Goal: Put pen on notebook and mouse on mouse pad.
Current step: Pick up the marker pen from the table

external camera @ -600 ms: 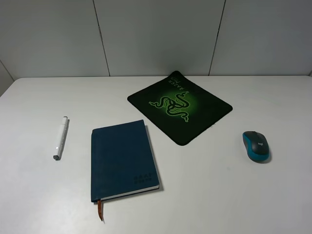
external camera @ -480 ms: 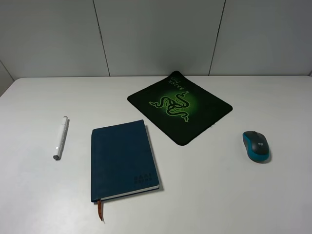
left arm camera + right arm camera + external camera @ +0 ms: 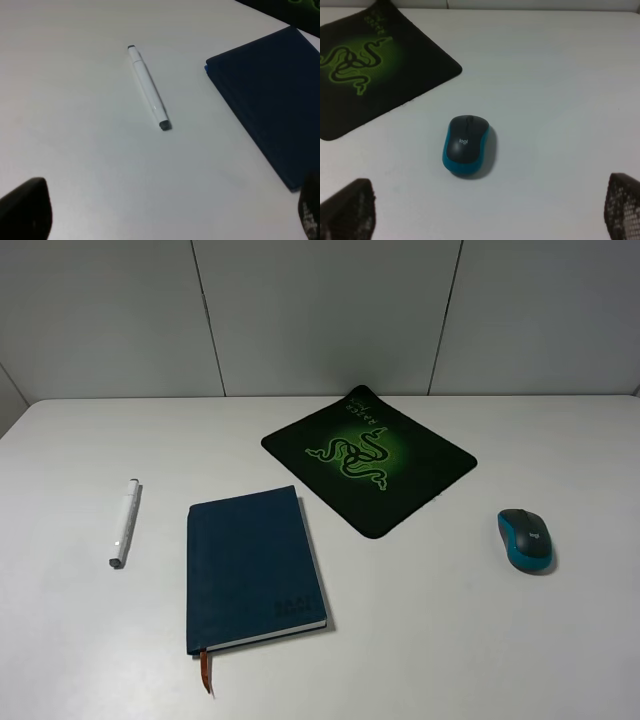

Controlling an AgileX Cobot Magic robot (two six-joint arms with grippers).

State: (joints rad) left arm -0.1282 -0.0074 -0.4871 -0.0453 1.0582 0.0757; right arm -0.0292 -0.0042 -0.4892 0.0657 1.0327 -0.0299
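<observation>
The left gripper hangs above the white table with its two dark fingertips spread wide apart and nothing between them but bare tabletop. Just ahead of it lies the pen, flat on the table with its small grey end turned toward the gripper. The pen touches nothing. Beside it, a clear gap away, lies the notebook, closed and dark blue, its long side running roughly the same way as the pen.

The right gripper is just as slack, its mesh-patterned fingers splayed wide and gripping nothing. The mouse sits on the table just ahead of it, teal round the sides and dark grey on top. It is off the mouse pad, with a strip of white table between the two.

From higher up, the pen is on the left and the notebook sits near the middle, with an orange-brown ribbon trailing from its near edge. The pad lies behind it, turned cornerwise with its green snake logo showing. The mouse is out to the right.
</observation>
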